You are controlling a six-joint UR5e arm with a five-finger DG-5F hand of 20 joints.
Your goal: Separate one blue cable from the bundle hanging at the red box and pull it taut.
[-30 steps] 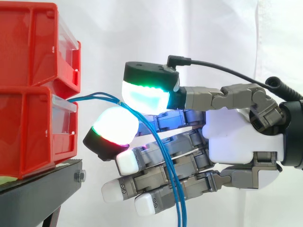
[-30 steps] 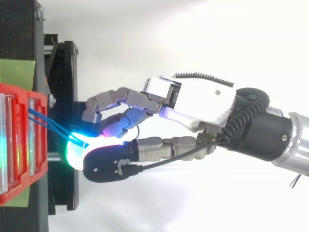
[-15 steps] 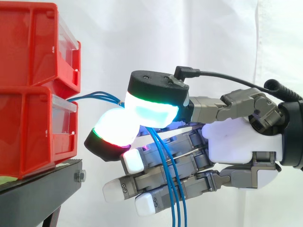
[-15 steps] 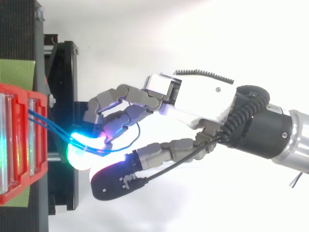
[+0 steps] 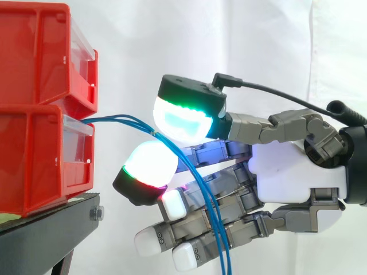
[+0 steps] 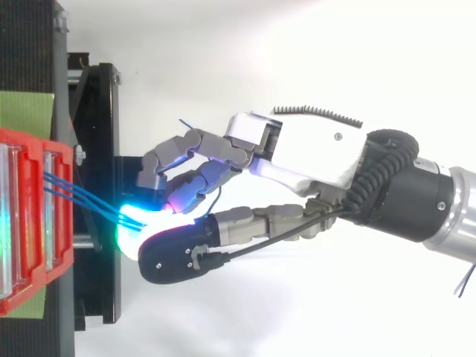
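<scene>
Three thin blue cables [image 5: 117, 120] leave the lower red bin [image 5: 34, 163] and run right in a nearly straight line. They then drop steeply across the other fingers and out of the bottom edge. My hand [image 5: 295, 172] reaches in from the right. Its green-white thumb pad [image 5: 183, 117] sits just above a white fingertip [image 5: 148, 166], and the cables pass between the two. From above, the cables [image 6: 85, 197] run from the bin [image 6: 30, 223] into the pinch under the thumb of the hand [image 6: 312, 149]. I cannot tell which strands are pinched.
A second red bin [image 5: 40, 51] is stacked on the lower one, both on a black stand [image 5: 51, 226]. The stand's frame [image 6: 97, 134] lies just left of the fingertips in the top view. A white curtain hangs behind.
Half a second ago the thumb had swung aside. It has come back over the glowing fingertip, and the hand has shifted slightly right and down, away from the bin. The cables now run straighter.
</scene>
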